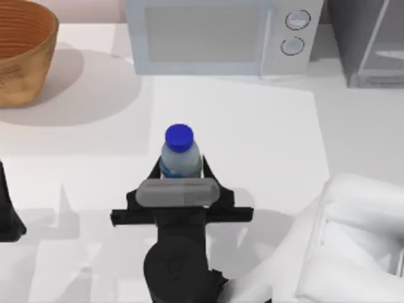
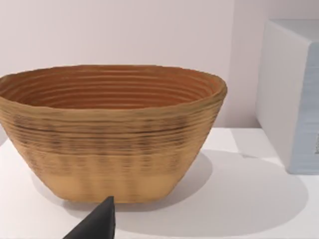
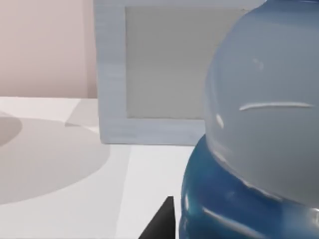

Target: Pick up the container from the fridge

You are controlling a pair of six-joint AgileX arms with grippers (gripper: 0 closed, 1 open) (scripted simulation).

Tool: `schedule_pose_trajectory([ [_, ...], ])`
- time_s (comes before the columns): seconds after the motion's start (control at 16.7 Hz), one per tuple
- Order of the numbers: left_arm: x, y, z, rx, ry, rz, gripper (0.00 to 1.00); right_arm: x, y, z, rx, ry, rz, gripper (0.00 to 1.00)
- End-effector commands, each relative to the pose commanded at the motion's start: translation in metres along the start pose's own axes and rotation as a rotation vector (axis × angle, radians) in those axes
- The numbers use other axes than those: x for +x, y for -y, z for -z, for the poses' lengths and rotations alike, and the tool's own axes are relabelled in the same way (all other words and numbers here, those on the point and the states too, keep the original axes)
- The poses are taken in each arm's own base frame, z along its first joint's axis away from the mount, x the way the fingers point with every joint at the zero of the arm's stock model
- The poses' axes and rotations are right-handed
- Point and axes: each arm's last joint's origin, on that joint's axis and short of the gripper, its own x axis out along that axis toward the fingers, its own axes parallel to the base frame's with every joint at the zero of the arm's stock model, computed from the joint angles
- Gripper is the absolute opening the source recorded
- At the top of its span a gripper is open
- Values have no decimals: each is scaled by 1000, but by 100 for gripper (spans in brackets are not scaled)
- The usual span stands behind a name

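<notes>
The container (image 1: 180, 154) stands upright on the white tabletop (image 1: 265, 139), near the middle, in front of the microwave (image 1: 218, 35). The right tool (image 1: 181, 169) has its two dark fingers on both sides of the container body, at the level of the bluish label band, and they touch it, so the tool is closed on the container. The blue cap rises above the fingers. In the right wrist view the container (image 3: 259, 139) is very close to the camera, with the microwave door (image 3: 164, 64) behind it.

The fridge (image 1: 372, 41) is at the far right corner of the tabletop, well apart from the container. A woven basket (image 1: 22, 50) stands at the far left corner. Nothing stands between the container and the microwave.

The left tool (image 1: 7, 214) is at the left edge of the tabletop; I cannot tell if it is open or closed. The left wrist view faces the basket (image 2: 109, 134).
</notes>
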Motion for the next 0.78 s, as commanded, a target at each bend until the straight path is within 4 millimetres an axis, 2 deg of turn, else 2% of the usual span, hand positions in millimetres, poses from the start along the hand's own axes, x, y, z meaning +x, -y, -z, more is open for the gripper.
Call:
schedule_pose_trajectory([
  [0.42, 0, 0, 0, 0, 0, 0, 100, 0, 0, 0, 0, 0, 0, 98],
  [0.78, 0, 0, 0, 0, 0, 0, 100, 0, 0, 0, 0, 0, 0, 100],
])
